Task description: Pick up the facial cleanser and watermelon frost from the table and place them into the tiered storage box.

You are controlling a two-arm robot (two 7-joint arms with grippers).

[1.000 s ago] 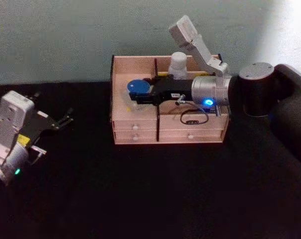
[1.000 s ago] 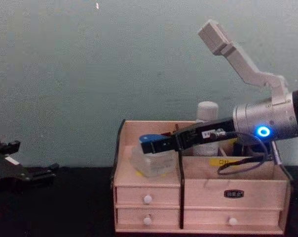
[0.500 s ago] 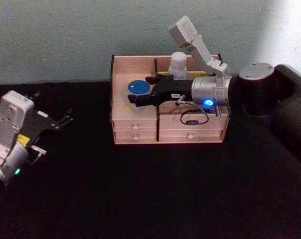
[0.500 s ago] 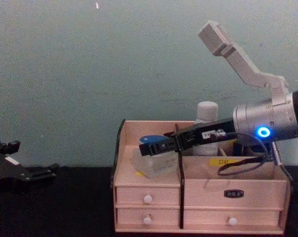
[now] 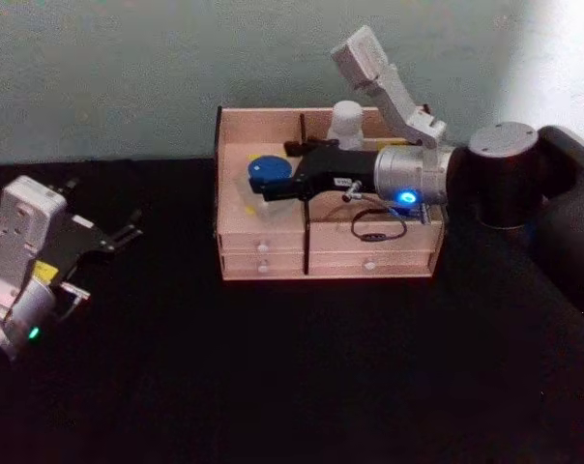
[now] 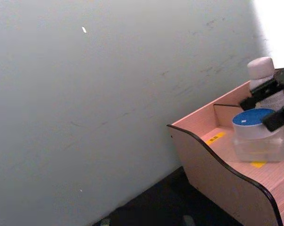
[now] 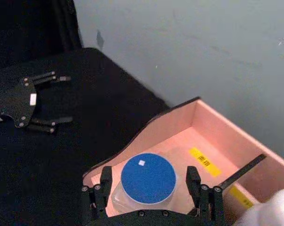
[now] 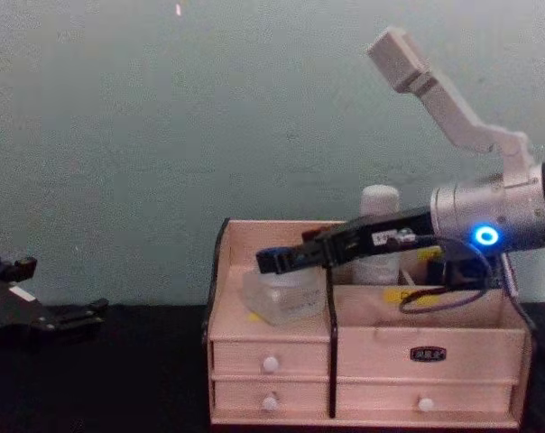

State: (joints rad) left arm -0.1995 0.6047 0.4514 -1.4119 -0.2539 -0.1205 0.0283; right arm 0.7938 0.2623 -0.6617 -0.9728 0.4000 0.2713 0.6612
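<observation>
right tool (image 7: 149,193) now released and raised, blue-lidded jar (image 7: 148,181) resting in tiered storage box (image 5: 263,261)

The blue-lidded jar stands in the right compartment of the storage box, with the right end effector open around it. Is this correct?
Not quite: the jar stands in the box's left compartment, as the head view shows. The right end effector is indeed open around it.

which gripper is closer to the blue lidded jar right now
The right gripper: open, its fingers straddle the blue-lidded jar inside the tiered storage box. The left gripper is far off above the table.
</observation>
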